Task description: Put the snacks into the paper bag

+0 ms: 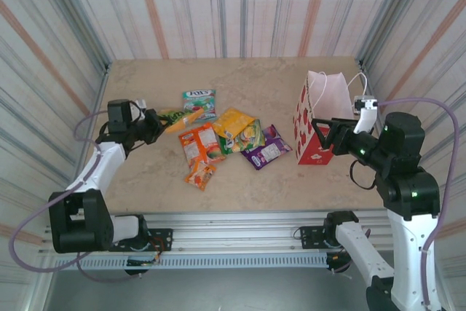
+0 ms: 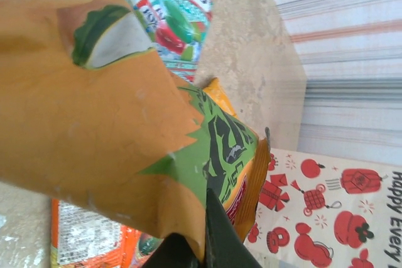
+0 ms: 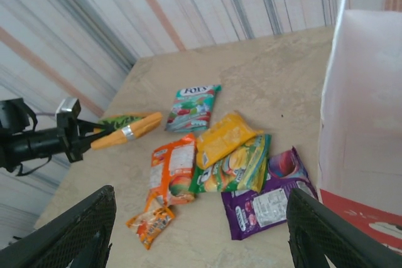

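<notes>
Bright, diffuse light leaves only faint, soft shadows under the snacks on the pale table. In the left wrist view the close orange packet is out of focus; the top view looks slightly hazy.

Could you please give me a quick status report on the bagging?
Left gripper shut on orange packet. Right gripper open beside paper bag. Six packets on table, between the arms.

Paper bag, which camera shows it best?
The top external view: the whole paper bag stands upright, open top and cord handles visible. The left wrist shows one printed side; the right wrist, a close white wall with a red base.
</notes>
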